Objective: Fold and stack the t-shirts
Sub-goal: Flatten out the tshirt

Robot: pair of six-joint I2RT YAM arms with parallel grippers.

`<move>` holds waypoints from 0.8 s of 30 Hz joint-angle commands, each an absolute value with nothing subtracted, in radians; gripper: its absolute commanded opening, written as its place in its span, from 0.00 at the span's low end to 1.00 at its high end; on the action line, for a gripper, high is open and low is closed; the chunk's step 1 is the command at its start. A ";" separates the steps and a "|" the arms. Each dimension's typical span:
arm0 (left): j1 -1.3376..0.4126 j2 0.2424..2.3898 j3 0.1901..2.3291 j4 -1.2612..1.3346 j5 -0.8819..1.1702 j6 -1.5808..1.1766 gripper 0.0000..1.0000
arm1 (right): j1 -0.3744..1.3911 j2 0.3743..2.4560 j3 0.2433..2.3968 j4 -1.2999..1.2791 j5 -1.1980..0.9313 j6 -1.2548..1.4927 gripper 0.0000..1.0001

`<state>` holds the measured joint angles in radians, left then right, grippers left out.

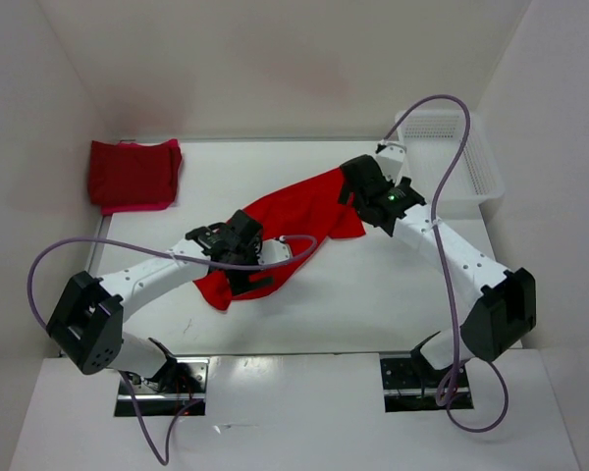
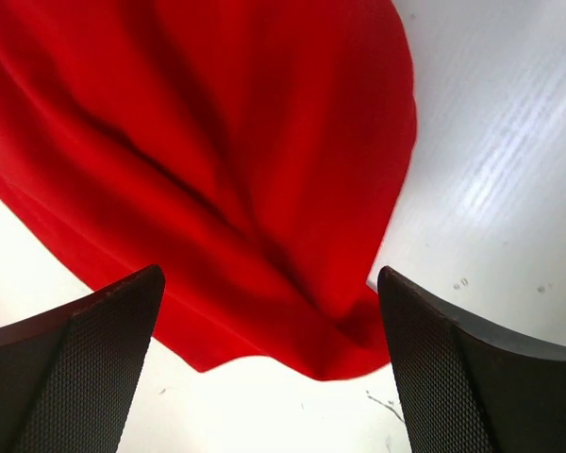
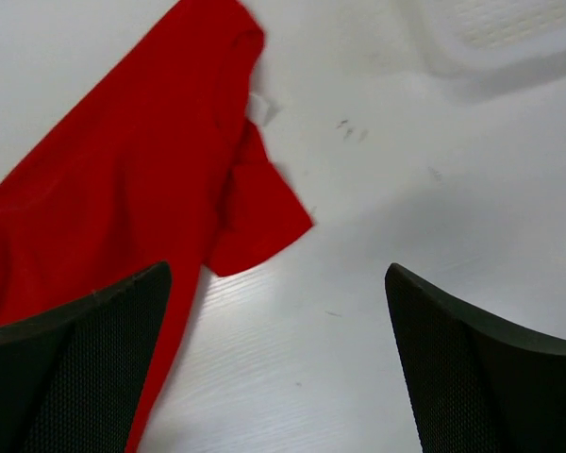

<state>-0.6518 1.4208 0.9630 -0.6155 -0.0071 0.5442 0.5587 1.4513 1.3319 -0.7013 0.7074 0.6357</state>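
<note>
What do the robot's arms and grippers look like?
Left arm and right arm: white links, black joints, each with a looping lilac cable. Left gripper and right gripper are black with cross-hatched finger pads. A green light glows on the right wrist.

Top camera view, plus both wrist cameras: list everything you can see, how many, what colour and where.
unfolded t-shirt: one, bright red, lying crumpled mid-table between the two grippers
tag: one, white, at that shirt's edge, seen from the right wrist
maroon t-shirt: one, dark maroon, folded, on top of the stack at the far left corner
pink t-shirt: one, pinkish-crimson, folded under the maroon one, only its edges showing
mesh basket: one, white, far right corner
table: one, white
cables: two, purple, one looping off each arm
left gripper: one, black fingers, open over the shirt's near end
right gripper: one, black fingers, open at its far end
</note>
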 commanded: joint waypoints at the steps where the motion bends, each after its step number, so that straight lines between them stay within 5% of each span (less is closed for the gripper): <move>1: -0.650 1.417 0.965 -0.546 0.009 0.522 1.00 | 0.569 1.428 1.283 -0.518 0.537 0.689 0.98; 8: -0.698 1.453 0.867 -0.416 -0.037 0.522 1.00 | 0.371 1.606 1.163 -0.436 0.338 0.730 0.98; 13: -0.733 1.537 0.845 -0.328 -0.119 0.522 1.00 | 0.359 1.854 1.236 -0.436 0.319 0.695 0.98; 20: -0.744 1.571 0.790 -0.276 -0.162 0.531 0.99 | 0.341 1.934 1.232 -0.382 0.276 0.695 0.91; 22: -0.744 1.581 0.790 -0.252 -0.163 0.522 0.92 | 0.341 1.945 1.232 -0.368 0.264 0.686 0.88; 24: -0.744 1.595 0.790 -0.241 -0.175 0.511 0.65 | 0.341 1.971 1.256 -0.394 0.264 0.686 0.76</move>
<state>-0.7429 1.5467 0.8188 -0.2878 -0.1421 0.5312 0.3477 1.9175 1.2381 -0.4065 0.2981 0.6792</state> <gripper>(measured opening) 0.728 0.817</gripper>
